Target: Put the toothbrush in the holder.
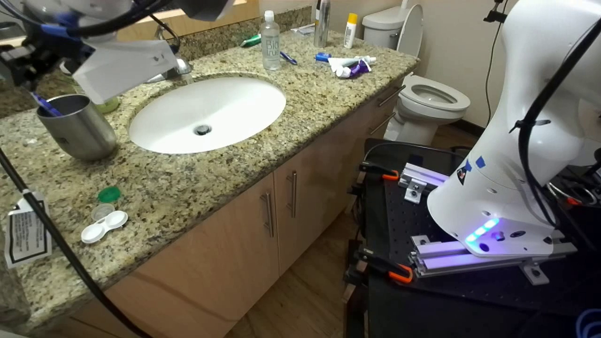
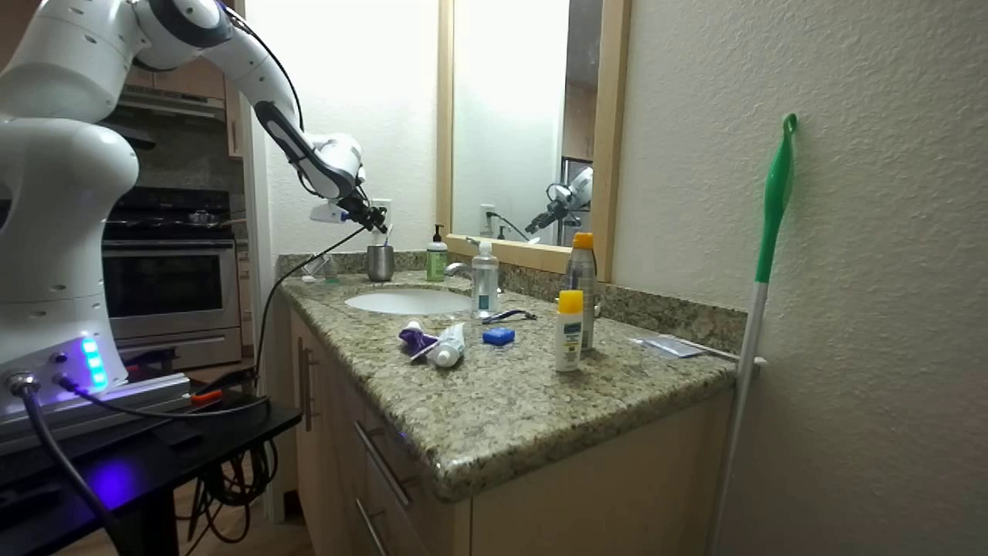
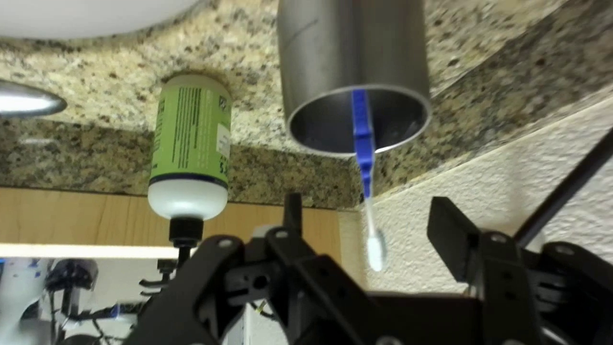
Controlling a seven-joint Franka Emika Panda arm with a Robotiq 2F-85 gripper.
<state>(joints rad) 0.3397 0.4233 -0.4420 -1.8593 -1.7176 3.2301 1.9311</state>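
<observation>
While the toothbrush (image 3: pixel 364 143) leans handle-down inside the metal holder (image 3: pixel 325 57), white end poking out, the tool (image 3: pixel 366 223) is spread wide to either side of that end, pinching nothing. Placement looks done; only backing away seems left.

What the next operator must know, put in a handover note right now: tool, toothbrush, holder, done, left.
Tool: open; in the wrist view the toothbrush shows between its jaws, clear of both.
Toothbrush: handle down inside the holder, white head above the rim.
Holder: upright on the counter, beside the sink.
Done: the toothbrush is in the holder.
Left: probably just backing the tool away without snagging the toothbrush.
</observation>
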